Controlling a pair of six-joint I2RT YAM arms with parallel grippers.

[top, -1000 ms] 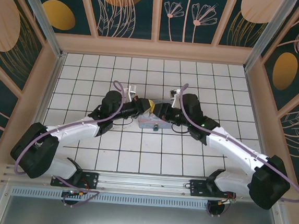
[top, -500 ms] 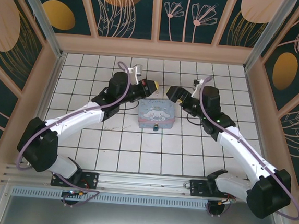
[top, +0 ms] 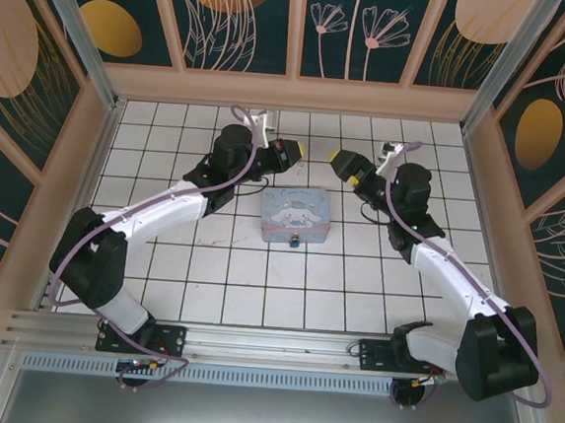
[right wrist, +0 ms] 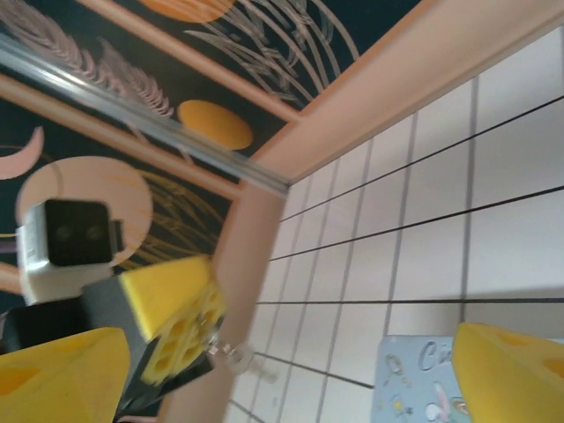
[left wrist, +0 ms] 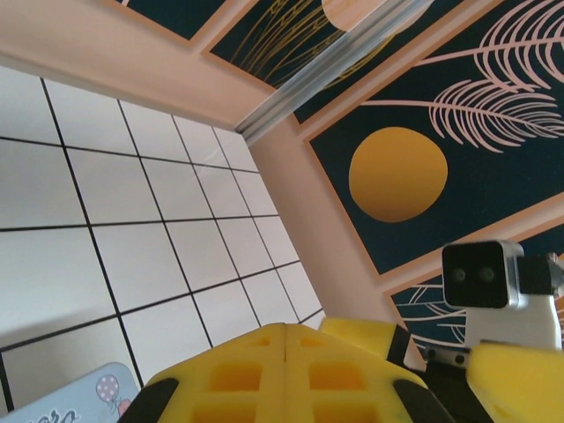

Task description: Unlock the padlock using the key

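The padlock [top: 295, 240] is a tiny dark blue lump at the near edge of the pale blue tin [top: 295, 217]. My left gripper [top: 294, 153] hangs above the floor behind the tin's left corner, its yellow pads pressed together. In the right wrist view a small blurred silvery key [right wrist: 227, 351] sticks out from the left gripper's fingertips [right wrist: 181, 319]. My right gripper [top: 343, 162] hovers behind the tin's right corner, facing the left one. Its jaws stand wide apart with nothing between them [right wrist: 282, 379].
The tin's printed lid shows at the bottom of both wrist views [left wrist: 66, 405] [right wrist: 414, 374]. The peach back wall [top: 293, 92] lies a few tiles behind both grippers. The side walls [top: 85, 155] stand well off to each side.
Both grippers were together over the tin; they have risen and drawn apart toward the back wall. The right gripper has opened wide. The left one stayed shut.
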